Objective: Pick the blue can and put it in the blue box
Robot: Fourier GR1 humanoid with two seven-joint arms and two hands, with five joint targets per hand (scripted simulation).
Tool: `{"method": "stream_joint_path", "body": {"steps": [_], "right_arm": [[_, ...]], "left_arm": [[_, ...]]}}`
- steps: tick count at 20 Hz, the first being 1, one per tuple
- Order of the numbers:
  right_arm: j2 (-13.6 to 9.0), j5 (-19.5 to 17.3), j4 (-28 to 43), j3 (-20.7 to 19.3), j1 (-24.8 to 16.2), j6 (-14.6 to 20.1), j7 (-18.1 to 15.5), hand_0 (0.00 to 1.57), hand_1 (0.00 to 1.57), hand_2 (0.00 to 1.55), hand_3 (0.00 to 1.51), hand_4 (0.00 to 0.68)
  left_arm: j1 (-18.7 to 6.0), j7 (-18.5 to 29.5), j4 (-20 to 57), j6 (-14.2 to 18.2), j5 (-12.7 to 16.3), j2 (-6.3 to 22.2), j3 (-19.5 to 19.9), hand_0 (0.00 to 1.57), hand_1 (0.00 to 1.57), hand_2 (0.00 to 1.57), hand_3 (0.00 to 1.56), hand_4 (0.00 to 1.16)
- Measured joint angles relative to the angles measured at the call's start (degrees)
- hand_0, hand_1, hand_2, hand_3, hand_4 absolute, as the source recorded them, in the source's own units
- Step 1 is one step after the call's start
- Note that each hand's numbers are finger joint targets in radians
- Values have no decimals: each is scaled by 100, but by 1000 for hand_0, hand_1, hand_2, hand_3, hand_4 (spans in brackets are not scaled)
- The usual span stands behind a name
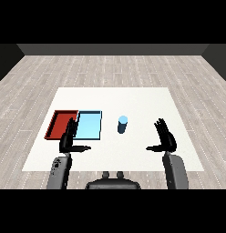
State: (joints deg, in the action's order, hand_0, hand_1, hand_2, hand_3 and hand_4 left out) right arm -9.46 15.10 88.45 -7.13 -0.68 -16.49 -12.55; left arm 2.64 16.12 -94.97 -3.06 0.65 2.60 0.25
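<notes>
A blue can (122, 124) stands upright on the white table (133, 100), just right of the light blue tray (89, 126). My right hand (166, 137) hovers to the can's right, open, fingers straight and thumb pointing inward, well apart from the can. On the left, my left hand (69, 138) is open too, in front of the seam between the two trays and partly covering their near edges. Nothing is held by either hand.
A red tray (60, 123) lies directly left of the light blue one, touching it. Grey wooden floor surrounds the table. Both trays hold nothing.
</notes>
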Motion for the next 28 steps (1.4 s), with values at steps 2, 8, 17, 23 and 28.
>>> {"method": "stream_joint_path", "body": {"steps": [2,8,17,23,28], "right_arm": [[-6,53,-58,-59,38,-96,-57,0,0,0,0,0],[169,85,-89,-39,188,9,139,0,0,0,0,0],[299,127,-1198,-124,1069,183,251,0,0,0,0,0],[457,178,-1696,-118,1541,413,301,0,0,0,0,0],[609,166,-2256,-92,1862,547,160,0,0,0,0,0]], "left_arm": [[-85,113,120,-61,43,46,86,0,0,0,0,0],[-150,243,124,-108,133,57,190,0,0,0,0,0],[-5,235,-39,-181,278,26,246,0,0,0,0,0],[8,213,-68,-172,279,24,272,0,0,0,0,0],[38,300,-21,-224,292,55,316,0,0,0,0,0]]}}
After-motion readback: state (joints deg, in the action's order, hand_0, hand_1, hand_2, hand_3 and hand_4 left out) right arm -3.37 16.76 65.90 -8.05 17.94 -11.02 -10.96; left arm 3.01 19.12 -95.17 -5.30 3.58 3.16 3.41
